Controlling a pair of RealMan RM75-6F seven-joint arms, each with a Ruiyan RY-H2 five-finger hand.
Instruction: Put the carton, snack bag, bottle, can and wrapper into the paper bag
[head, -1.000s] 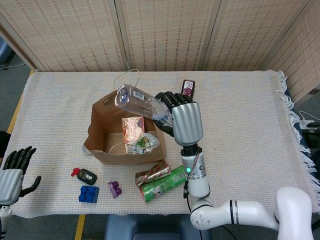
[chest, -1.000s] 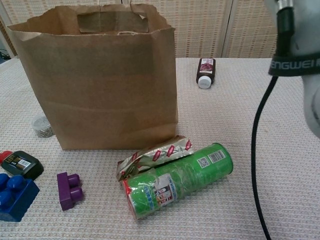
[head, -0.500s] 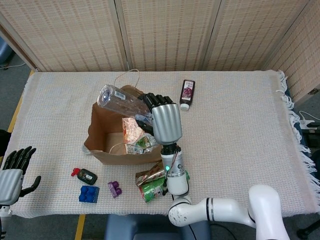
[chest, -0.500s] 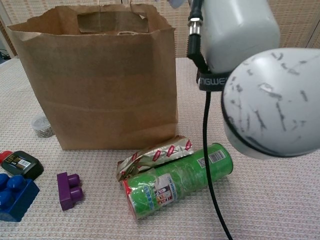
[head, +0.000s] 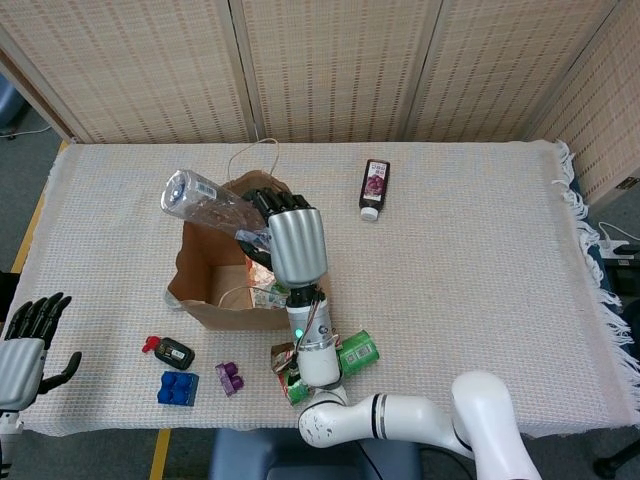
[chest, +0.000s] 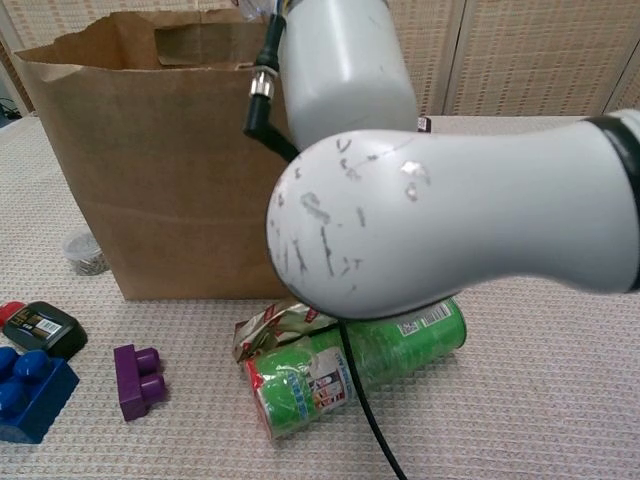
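Bottle (head: 205, 199): clear plastic, held in my right hand (head: 290, 240), fingers wrapped around its lower part, lying tilted with its far end toward the upper left, above the open mouth of the paper bag (head: 205, 290), left of centre in the head view.
Paper bag: brown, upright, open at the top; a carton (head: 260, 262) and snack bag (head: 272, 292) show partly inside, behind my hand.
Can (chest: 340, 372): green, lying on its side on the cloth just in front of the bag, low centre of the chest view, partly covered by my right arm.
Wrapper (chest: 270, 325): crumpled foil, touching the can's upper left side.
Left hand (head: 25, 345): lower left edge of the head view, fingers spread, holding nothing.
Dark small bottle (head: 373, 187): lying on the cloth, upper centre.
Blue brick (head: 177, 387), purple brick (head: 230, 377), black-and-red object (head: 170, 351): grouped at lower left, in front of the bag.
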